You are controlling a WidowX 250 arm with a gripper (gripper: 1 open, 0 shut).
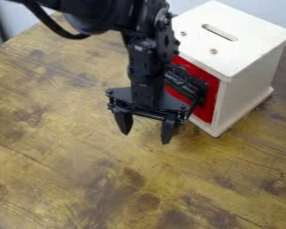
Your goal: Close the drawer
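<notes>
One red drawer [191,97] slides easily, so push its flat front with your empty, spread-apart gripper [147,127] just beside it.

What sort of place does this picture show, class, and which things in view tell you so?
Probably a robotics lab or test bench: a black arm with an open end effector hangs over a worn wooden table, beside a small cream-white cabinet holding a red drawer.
</notes>
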